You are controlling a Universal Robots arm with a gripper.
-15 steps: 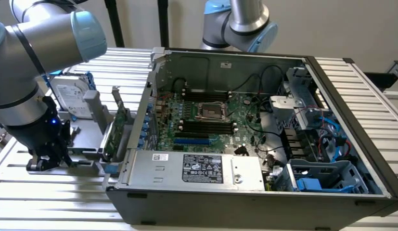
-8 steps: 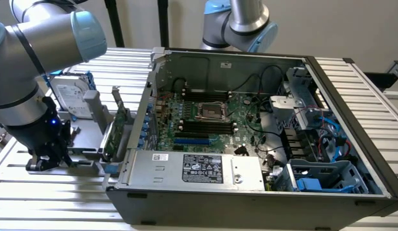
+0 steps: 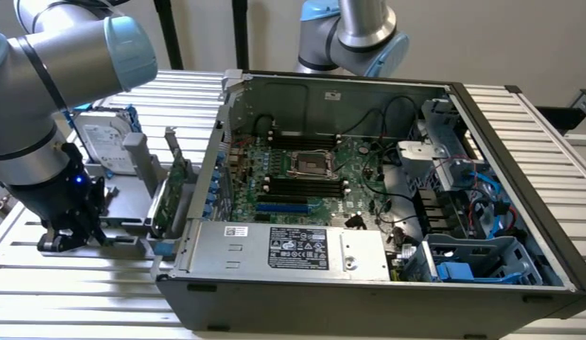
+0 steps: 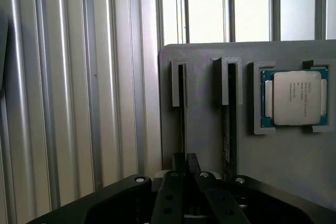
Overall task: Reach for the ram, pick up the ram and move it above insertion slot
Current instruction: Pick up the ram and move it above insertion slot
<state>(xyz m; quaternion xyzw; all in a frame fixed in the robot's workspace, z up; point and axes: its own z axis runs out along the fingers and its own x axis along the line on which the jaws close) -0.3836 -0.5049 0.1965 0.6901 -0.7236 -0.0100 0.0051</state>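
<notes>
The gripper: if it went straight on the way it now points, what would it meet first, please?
Probably the ram, standing on edge in the grey holder directly ahead of the gripper, though depth is unclear.

Exterior view: bright, even indoor light, soft shadows. Pale sheen on the ribbed table [image 3: 75, 290]. The computer case [image 3: 368, 304] is shaded inside, darkest in the corners. A small blue light [image 3: 78, 178] glows on my wrist. Wrist view: slat faces [image 4: 252, 9] blown out white, my gripper [image 4: 185, 160] near-black in shadow, faint glare on the processor [image 4: 296, 98].
</notes>
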